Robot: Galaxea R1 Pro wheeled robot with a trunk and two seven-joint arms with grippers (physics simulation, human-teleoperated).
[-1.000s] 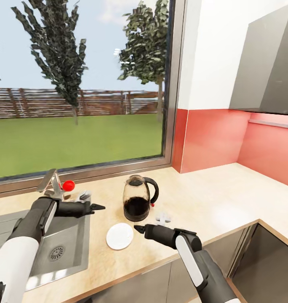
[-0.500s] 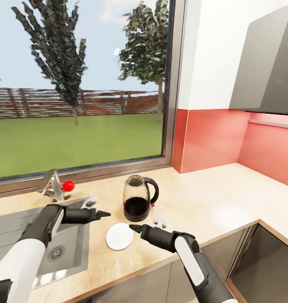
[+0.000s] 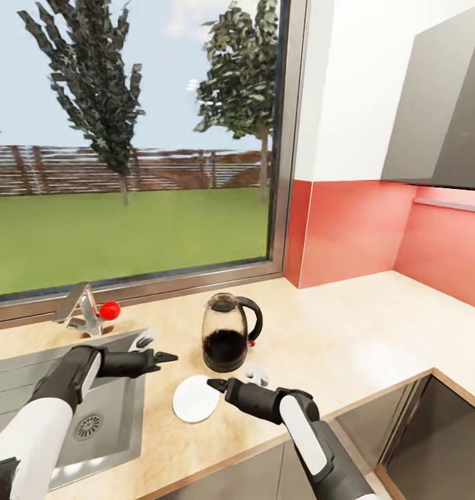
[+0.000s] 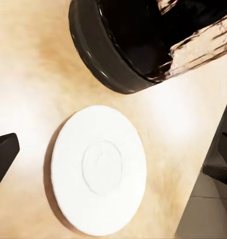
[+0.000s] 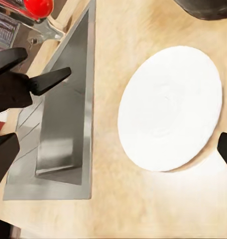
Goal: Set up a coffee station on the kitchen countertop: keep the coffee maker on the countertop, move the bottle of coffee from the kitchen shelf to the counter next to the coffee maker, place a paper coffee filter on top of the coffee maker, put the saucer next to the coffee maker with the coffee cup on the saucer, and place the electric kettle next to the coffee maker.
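The white saucer [image 3: 194, 401] lies flat on the kitchen countertop [image 3: 348, 326], just in front of the glass electric kettle [image 3: 227, 333] with its black base and handle. My right gripper [image 3: 217, 384] hovers open at the saucer's right rim; in the right wrist view its fingertips [image 5: 4, 154] straddle the saucer [image 5: 168, 107]. My left gripper [image 3: 161, 355] stands open over the sink's edge, left of the saucer, pointing at it. In the left wrist view one fingertip [image 4: 3, 154] sits beside the saucer [image 4: 98, 169] and kettle base [image 4: 108, 59]. A tiny white object, part of my own arm, peeks out behind my right wrist.
A steel sink [image 3: 92, 417] is sunk into the counter at the left, with a faucet [image 3: 78, 309] and red knob [image 3: 110, 310] behind it. A large window runs along the back. Red backsplash and a grey cabinet [image 3: 439, 118] are at the right. The counter turns a corner at the far right.
Both grippers have closed in on the saucer: the left moved right and down, the right moved left. The view has shifted slightly.
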